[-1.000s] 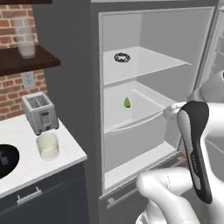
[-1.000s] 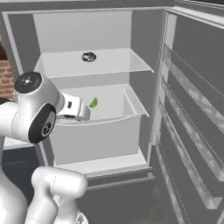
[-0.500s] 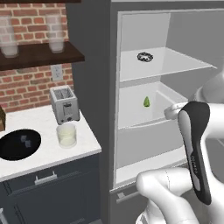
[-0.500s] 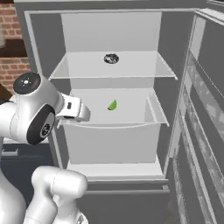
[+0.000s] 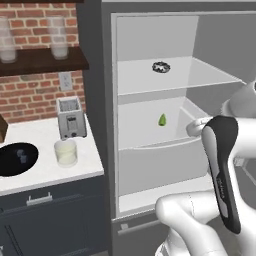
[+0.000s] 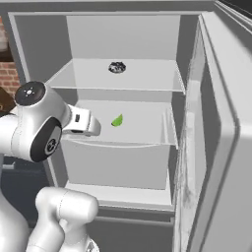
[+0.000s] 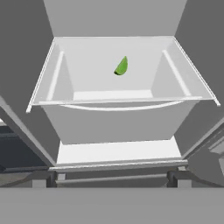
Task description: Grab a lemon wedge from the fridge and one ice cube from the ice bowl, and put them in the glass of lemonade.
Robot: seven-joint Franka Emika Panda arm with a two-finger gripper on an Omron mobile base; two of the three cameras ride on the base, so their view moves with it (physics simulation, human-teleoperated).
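Note:
The fridge (image 5: 93, 80) stands open, white inside. The lemon wedge (image 5: 162, 120) (image 6: 117, 120) (image 7: 121, 66), small and yellow-green, lies toward the back of a white drawer-like shelf (image 7: 118, 105). My gripper (image 7: 113, 180) is open and empty, hovering in front of that shelf and a little above its rim, well short of the wedge. On the counter to the left, the glass of lemonade (image 5: 65, 152) stands next to the ice bowl (image 5: 10, 167), a black dish holding an ice cube (image 5: 21, 155).
The fridge door (image 6: 219, 147) hangs open on the right, close beside the arm. A small dark round thing (image 5: 161, 66) sits on the upper shelf. A toaster (image 5: 71, 118) stands behind the lemonade. Tall glasses (image 5: 59, 45) rest on a wooden wall shelf.
Both base views have shifted, so the base has moved: the counter fills more of the left view. The wedge lies as before and the gripper stays open.

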